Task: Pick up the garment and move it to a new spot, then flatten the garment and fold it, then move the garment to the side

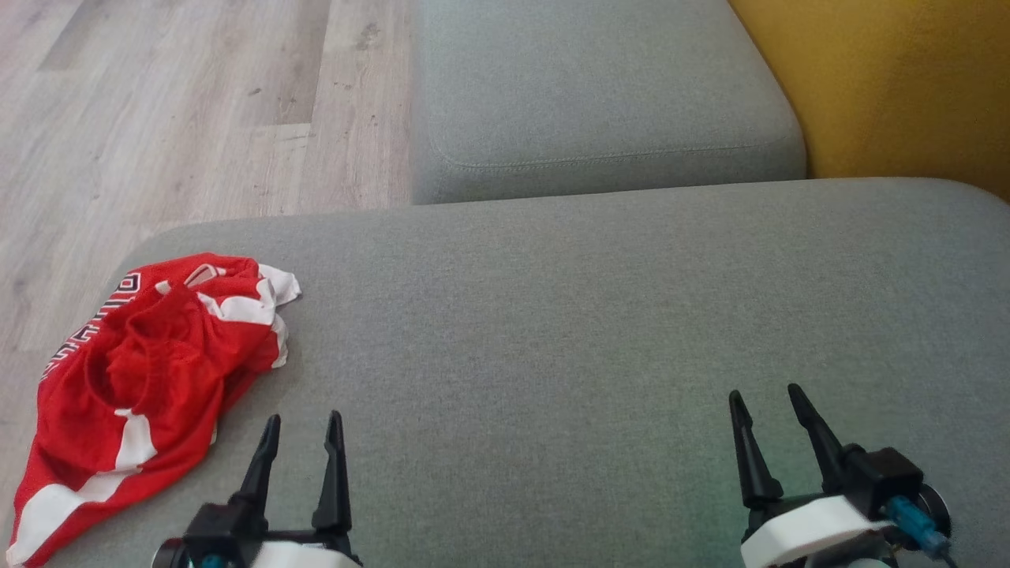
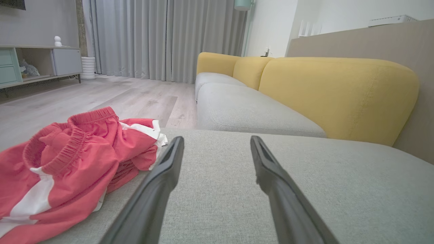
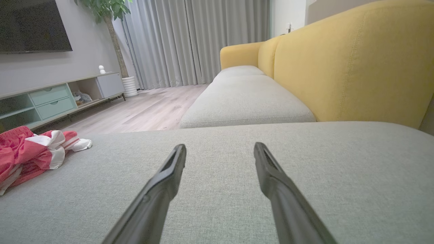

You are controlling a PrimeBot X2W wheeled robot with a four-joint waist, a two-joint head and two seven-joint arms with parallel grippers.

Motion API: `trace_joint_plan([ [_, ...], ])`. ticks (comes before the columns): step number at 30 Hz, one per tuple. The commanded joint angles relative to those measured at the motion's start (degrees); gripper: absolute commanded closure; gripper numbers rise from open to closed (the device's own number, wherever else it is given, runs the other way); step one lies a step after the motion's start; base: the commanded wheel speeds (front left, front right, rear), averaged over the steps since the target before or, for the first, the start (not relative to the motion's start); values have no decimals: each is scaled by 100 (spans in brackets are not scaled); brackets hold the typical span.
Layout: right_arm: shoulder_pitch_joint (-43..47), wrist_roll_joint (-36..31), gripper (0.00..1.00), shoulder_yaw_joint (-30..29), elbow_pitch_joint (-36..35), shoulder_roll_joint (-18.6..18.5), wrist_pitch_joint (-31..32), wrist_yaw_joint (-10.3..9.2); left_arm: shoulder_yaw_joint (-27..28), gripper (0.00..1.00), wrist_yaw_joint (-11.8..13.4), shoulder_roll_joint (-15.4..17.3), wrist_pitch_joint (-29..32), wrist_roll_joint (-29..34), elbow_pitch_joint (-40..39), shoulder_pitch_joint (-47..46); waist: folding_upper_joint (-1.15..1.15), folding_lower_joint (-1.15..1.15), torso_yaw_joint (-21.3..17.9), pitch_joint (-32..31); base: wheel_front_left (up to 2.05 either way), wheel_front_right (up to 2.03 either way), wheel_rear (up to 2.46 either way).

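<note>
Garment (image 1: 150, 371), red with white panels (a pair of shorts, its elastic waistband bunched on top of the pile), lying crumpled at the left end of the grey sofa seat (image 1: 592, 315), close to the edge above the wooden floor (image 1: 158, 118). Left tool (image 1: 304, 416): fingers spread wide with nothing between them, set just beside the right border of the heap and apart from the cloth. Right tool (image 1: 764, 392): also spread wide and empty, well apart from the garment, with a broad stretch of bare seat between.

Key relation: the garment lies to the left of the left tool and slightly ahead of it. Its long axis runs on a diagonal from the near-left corner of the seat toward the far right, where a white hem points at the middle of the seat. Where the leg openings lie cannot be made out among the folds.

The left arm is plainly the nearer, so the pick-up would seem to fall to it, by a short swing leftward onto the raised waistband. The bare seat ahead of both tools offers the new spot.
</note>
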Motion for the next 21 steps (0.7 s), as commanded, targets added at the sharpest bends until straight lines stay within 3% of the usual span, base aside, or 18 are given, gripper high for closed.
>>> trace_joint_plan([
  [1,-175,-227,0,157,-179,-54,-121,41,102,0,20,38,-111,224,-166,-149,0,0,-5,-12,0,0,0],
  [10,-142,-864,0,219,-162,-59,-270,44,113,0,66,41,-259,758,-165,-112,0,0,-21,-95,0,0,0],
  [21,-89,-781,0,139,-53,-59,-270,44,140,0,65,41,-259,660,-84,-118,0,0,-3,-104,0,0,0],
])
